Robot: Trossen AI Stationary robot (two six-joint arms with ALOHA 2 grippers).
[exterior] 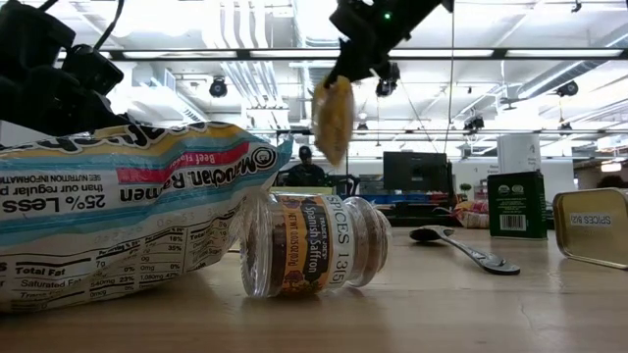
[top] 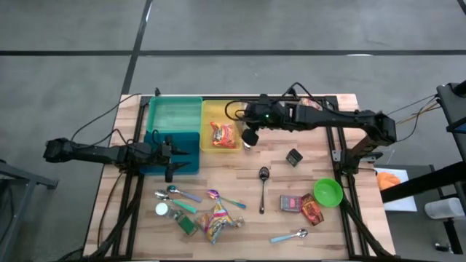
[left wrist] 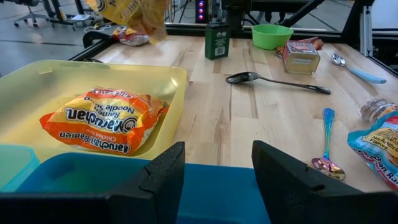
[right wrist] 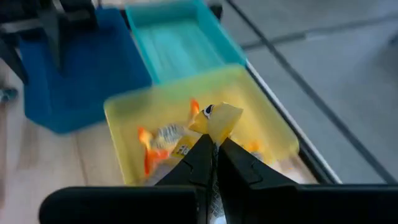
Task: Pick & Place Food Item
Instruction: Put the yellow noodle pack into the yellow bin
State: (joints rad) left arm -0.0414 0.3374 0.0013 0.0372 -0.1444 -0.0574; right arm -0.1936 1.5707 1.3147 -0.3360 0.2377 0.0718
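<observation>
The wooden tabletop (top: pixel 240 182) carries three bins side by side at its far left part: a dark blue bin (top: pixel 175 149), a teal bin (top: pixel 175 115) and a yellow bin (top: pixel 211 116). In the yellow bin lies an orange ramen packet (top: pixel 223 135), flat on the floor of the bin. The right arm reaches across the tabletop's far side, and the right gripper (right wrist: pixel 216 149) hangs in the air above the yellow bin's near corner, its fingers clenched on the edge of a small yellow food packet (exterior: pixel 333 116), which dangles below them clear of the tabletop. The left gripper (left wrist: pixel 214 174) hovers over the blue bin, its fingers parted and grasping nothing. Nearer on the tabletop lie a second ramen packet (top: pixel 215 222), a green bowl (top: pixel 328 193), a small dark box (top: pixel 294 157), a spice jar (exterior: pixel 309 245) on its side, and a dark spoon (top: pixel 263 185)
</observation>
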